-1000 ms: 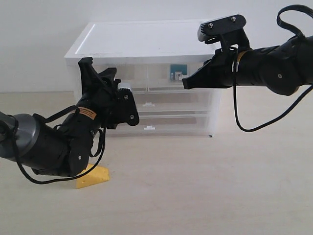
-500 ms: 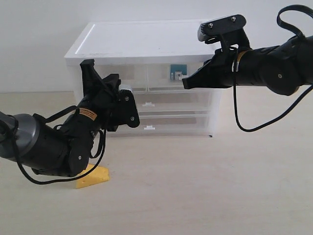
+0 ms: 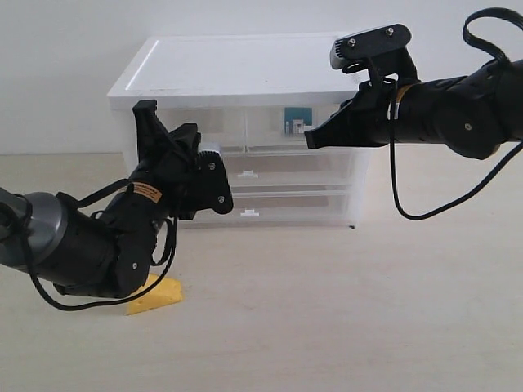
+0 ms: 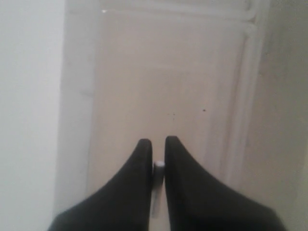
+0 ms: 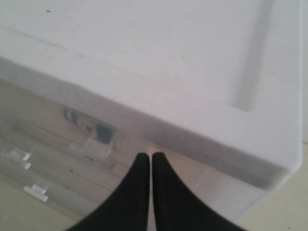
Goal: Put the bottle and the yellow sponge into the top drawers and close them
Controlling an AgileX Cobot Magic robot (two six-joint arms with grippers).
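Near left, the yellow sponge [image 3: 155,296] lies on the table [image 3: 327,327] under the left arm [image 3: 82,237]; farther back, the left gripper [image 4: 159,144] pinches the tab handle [image 4: 158,167] of the top left drawer [image 3: 222,124] so thinly that a skewed pull could slip off, while the right gripper [image 5: 146,158], clenched and empty, hovers before the top right drawer [image 3: 265,122] with the bottle [image 3: 296,122] inside.

The pale wooden desk [image 3: 351,310] carries a white drawer cabinet [image 3: 237,73]; the yellow sponge [image 3: 161,295] lies apart, before the cabinet's left corner.
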